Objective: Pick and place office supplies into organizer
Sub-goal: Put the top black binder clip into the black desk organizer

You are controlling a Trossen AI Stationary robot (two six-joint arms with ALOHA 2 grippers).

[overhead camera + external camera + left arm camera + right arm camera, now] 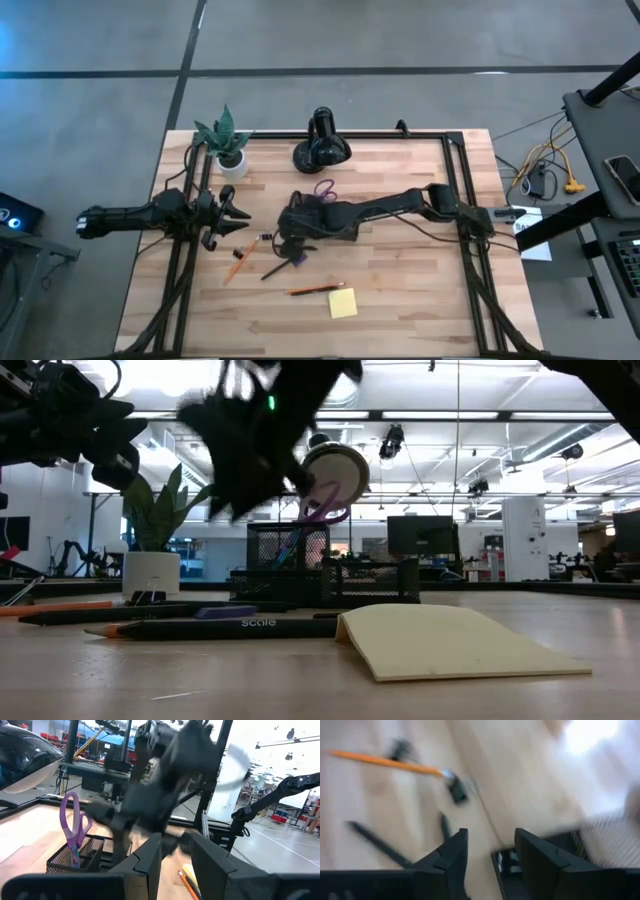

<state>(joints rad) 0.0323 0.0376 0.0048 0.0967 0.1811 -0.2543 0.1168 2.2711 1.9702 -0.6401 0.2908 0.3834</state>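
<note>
The black mesh organizer (312, 208) stands mid-table, mostly under my right arm; it also shows in the left wrist view (75, 857). Purple-handled scissors (74, 825) stand in it, handles up. On the table nearer the front lie two orange pencils (240, 262) (315, 289), black pens (278, 268), one with a purple tip (298, 262), and the yellow sticky pad (342, 303). My right gripper (289, 243) is open and empty above the table, just left of the organizer. My left gripper (236, 214) is open and empty at the table's left.
A green plant in a white pot (228, 145) stands at the far left and a glossy black lamp (322, 145) at the far middle. A small black item (456, 790) lies at one pencil's end. Black frame rails (190, 250) run along both sides.
</note>
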